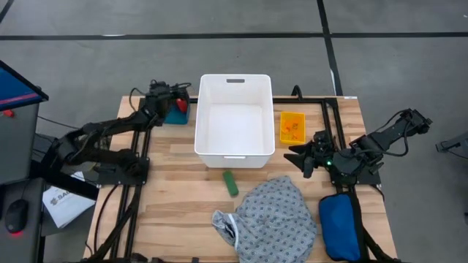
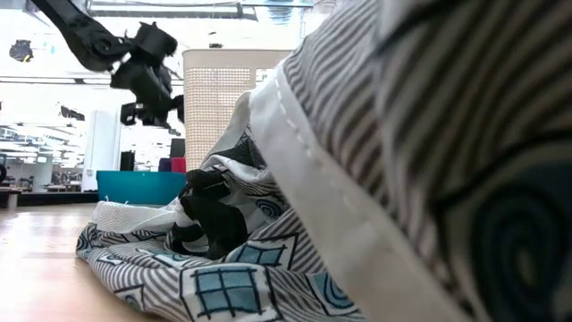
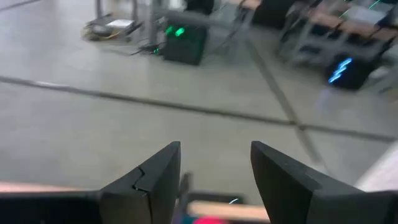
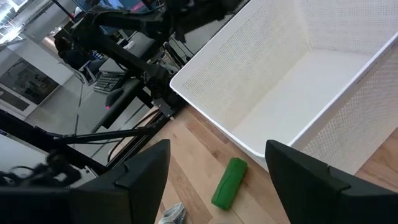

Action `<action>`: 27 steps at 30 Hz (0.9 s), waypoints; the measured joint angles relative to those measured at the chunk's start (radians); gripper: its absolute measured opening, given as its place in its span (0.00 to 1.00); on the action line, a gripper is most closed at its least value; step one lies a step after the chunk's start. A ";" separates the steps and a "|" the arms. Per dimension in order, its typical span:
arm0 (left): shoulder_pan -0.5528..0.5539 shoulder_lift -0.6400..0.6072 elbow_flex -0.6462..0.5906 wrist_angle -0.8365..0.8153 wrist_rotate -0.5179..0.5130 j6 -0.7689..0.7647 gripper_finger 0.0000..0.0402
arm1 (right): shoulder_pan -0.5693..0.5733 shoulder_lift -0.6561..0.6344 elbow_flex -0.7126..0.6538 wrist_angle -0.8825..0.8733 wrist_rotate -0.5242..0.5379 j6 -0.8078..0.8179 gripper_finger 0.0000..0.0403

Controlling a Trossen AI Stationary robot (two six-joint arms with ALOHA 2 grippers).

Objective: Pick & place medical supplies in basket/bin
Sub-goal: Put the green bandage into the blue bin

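Wood table [image 1: 175, 212] centre-frame: white bin [image 1: 234, 117], green piece [image 1: 231, 183] below it, grey gown [image 1: 274, 215] lower centre. My left gripper [image 1: 175, 98] and right gripper [image 1: 298, 157] flank the bin, both partly open, holding nothing.

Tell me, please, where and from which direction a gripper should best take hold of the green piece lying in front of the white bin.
Grip the green piece across its middle, coming straight down from above. It lies flat on the table as a short, narrow bar, clear of the white bin and the gown, so fingers closing across its narrow width should fit.
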 joint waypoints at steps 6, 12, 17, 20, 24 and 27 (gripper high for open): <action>-0.037 -0.225 0.000 0.003 0.201 0.119 0.45 | 0.000 0.000 0.000 0.001 0.004 -0.002 0.65; -0.092 -0.479 0.000 -0.251 0.531 0.069 0.45 | 0.000 0.000 0.000 0.001 0.006 -0.002 0.65; -0.174 -0.640 0.000 -0.357 0.832 -0.081 0.42 | 0.000 0.000 0.000 0.001 0.006 -0.002 0.65; -0.268 -0.675 0.000 -0.375 1.013 -0.235 0.40 | 0.001 0.000 0.000 0.001 0.006 -0.002 0.65; -0.450 -0.690 0.000 -0.397 1.148 -0.423 0.37 | 0.003 0.000 0.000 0.007 0.006 -0.002 0.65; -0.622 -0.694 0.000 -0.393 1.155 -0.525 0.33 | 0.010 0.000 0.000 0.009 0.006 -0.005 0.65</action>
